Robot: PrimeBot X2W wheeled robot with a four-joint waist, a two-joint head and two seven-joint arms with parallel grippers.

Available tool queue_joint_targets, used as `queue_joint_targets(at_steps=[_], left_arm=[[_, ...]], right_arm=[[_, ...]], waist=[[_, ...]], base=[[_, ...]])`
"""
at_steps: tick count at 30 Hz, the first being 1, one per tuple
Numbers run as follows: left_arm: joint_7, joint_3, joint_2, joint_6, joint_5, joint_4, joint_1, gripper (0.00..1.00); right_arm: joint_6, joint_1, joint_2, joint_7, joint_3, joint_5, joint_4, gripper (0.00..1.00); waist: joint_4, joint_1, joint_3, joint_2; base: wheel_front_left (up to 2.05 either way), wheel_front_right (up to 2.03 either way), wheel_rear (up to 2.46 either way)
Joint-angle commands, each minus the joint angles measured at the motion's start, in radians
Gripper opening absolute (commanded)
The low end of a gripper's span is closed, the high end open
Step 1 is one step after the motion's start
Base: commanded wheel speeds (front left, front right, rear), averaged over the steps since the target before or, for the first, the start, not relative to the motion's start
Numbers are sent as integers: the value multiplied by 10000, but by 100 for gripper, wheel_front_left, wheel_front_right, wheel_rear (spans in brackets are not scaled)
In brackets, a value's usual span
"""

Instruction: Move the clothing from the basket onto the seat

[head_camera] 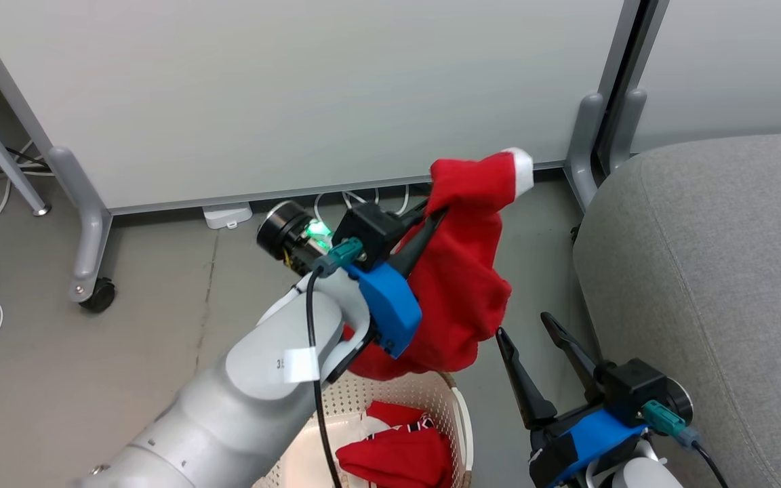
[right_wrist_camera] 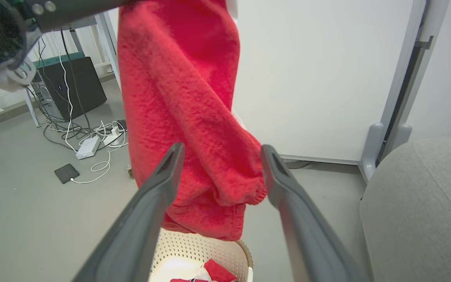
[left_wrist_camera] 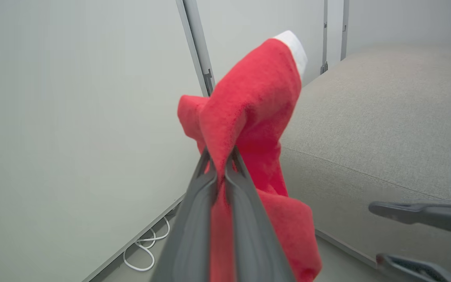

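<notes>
Head view: your left gripper (head_camera: pixel 439 215) is pinching the plain red garment (head_camera: pixel 462 271) between fully closed fingers and is holding it in the air above the far rim of the basket (head_camera: pixel 462 413). The garment is hanging in a long fold, its white cuff (head_camera: pixel 521 166) pointing up and to the right toward the seat (head_camera: pixel 716 271), which it is not touching. The second garment (head_camera: pixel 397 454), with its striped trim, is lying on the basket floor. Your right gripper (head_camera: pixel 523 325) is waiting between basket and seat, its fingers spread wide and gripping nothing.

Left wrist view: the fingertips (left_wrist_camera: pixel 210 164) are meeting on a ridge of red cloth (left_wrist_camera: pixel 249 105), and the seat (left_wrist_camera: pixel 386 109) is lying just to the right.

Right wrist view: the hanging garment (right_wrist_camera: pixel 182 98) is showing beyond your open right gripper (right_wrist_camera: pixel 221 150), above the basket (right_wrist_camera: pixel 241 254). A grey partition panel (right_wrist_camera: pixel 319 78) is standing at the far side.
</notes>
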State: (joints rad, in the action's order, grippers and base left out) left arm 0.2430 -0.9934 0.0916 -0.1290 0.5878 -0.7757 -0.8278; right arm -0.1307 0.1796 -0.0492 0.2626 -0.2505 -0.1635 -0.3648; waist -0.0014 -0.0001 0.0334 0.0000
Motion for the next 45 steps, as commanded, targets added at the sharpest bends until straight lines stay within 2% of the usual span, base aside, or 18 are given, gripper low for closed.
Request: queue_joint_targets(at_steps=[1,17,26,38,45], left_arm=[[-96,-114,-37,-20,206,82,-336,0],[-6,-632,-106,-23,433,31,-558,0],[52,-783,-170,-22,546,58,-655,0],[93,-1104,-270,-23,825,137,-740,0],[141,-1335,-292,-23,1011,151,-773,0]], right_arm=[[-1,-146,-22,34,-56,-47,-15,100],[-1,-221,-22,34,-202,-5,-40,100],[-1,754,-22,-111,-360,28,-360,100],[-1,2576,-22,-936,-1178,-307,-1945,100],[-1,3496,-22,-842,-1994,-771,-3034,100]], waist=[[13,1,-99,0],[-136,1,-145,0],[-155,1,-14,0],[-34,1,64,0],[46,1,70,0]], base=[[0,0,0],[0,0,0],[0,0,0],[0,0,0],[0,0,0]])
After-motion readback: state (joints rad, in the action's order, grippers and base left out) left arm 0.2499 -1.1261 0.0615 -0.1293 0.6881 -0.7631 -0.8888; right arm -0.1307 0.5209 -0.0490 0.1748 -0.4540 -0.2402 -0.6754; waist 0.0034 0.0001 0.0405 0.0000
